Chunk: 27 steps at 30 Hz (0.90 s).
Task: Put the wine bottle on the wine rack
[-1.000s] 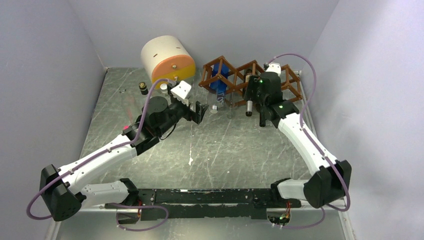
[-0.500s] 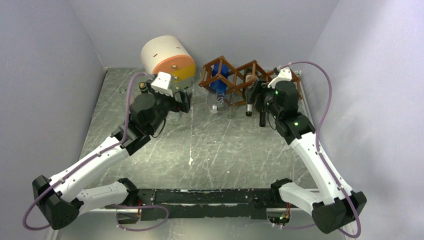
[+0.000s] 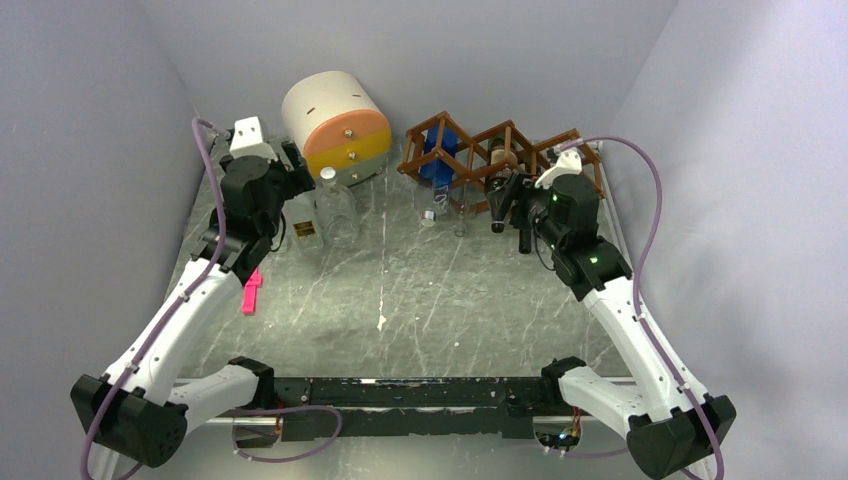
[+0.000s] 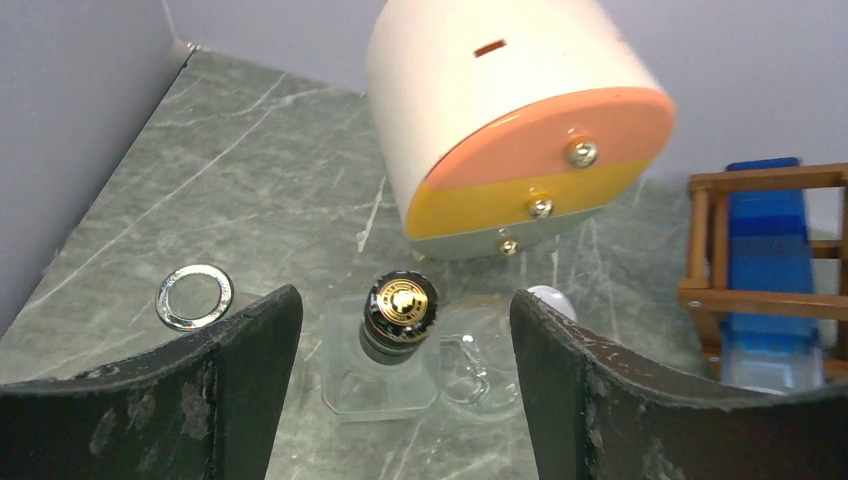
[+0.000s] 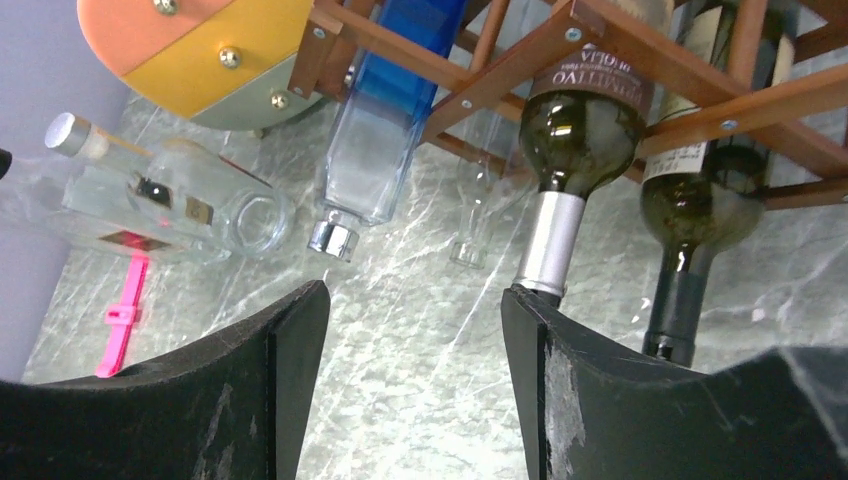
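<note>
While the wine bottle (image 5: 580,130) is lodged in the wine rack (image 4: 770,180), neck protruding, the right claw (image 5: 412,305) is held spread, empty, just before it. A straight retreat is advised, sparing that neck.

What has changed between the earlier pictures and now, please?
The left claw swung from in front of the cream-and-orange drawer unit to the far left. It now hangs open above a small clear glass bottle with a black-and-gold cap. The right claw drew slightly right, open, facing the racked dark green wine bottles. No grasp or release is visible; bottles and rack stayed put.
</note>
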Each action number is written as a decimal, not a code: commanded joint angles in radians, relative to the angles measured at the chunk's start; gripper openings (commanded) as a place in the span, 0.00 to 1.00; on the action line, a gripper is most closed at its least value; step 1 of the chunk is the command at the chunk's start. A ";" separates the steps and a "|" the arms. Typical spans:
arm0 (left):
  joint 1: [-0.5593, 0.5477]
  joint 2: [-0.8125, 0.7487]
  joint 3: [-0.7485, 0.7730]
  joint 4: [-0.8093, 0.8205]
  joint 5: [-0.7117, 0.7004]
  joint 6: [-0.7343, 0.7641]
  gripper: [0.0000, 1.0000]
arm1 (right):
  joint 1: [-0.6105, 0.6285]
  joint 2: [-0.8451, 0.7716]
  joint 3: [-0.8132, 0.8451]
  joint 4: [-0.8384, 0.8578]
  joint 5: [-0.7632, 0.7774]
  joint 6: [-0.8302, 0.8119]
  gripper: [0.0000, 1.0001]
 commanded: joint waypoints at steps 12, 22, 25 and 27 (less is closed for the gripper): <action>0.043 0.227 0.139 -0.171 -0.055 0.033 0.54 | -0.002 -0.029 -0.061 0.011 -0.052 0.039 0.66; -0.063 0.235 0.295 -0.366 -0.010 0.123 0.10 | -0.001 -0.027 -0.061 0.010 -0.082 0.023 0.66; -0.114 0.243 0.361 -0.489 -0.016 0.123 0.07 | -0.001 -0.036 -0.066 0.011 -0.080 0.023 0.66; -0.154 0.230 0.382 -0.528 0.015 0.126 0.07 | -0.001 -0.043 -0.070 0.010 -0.078 0.022 0.66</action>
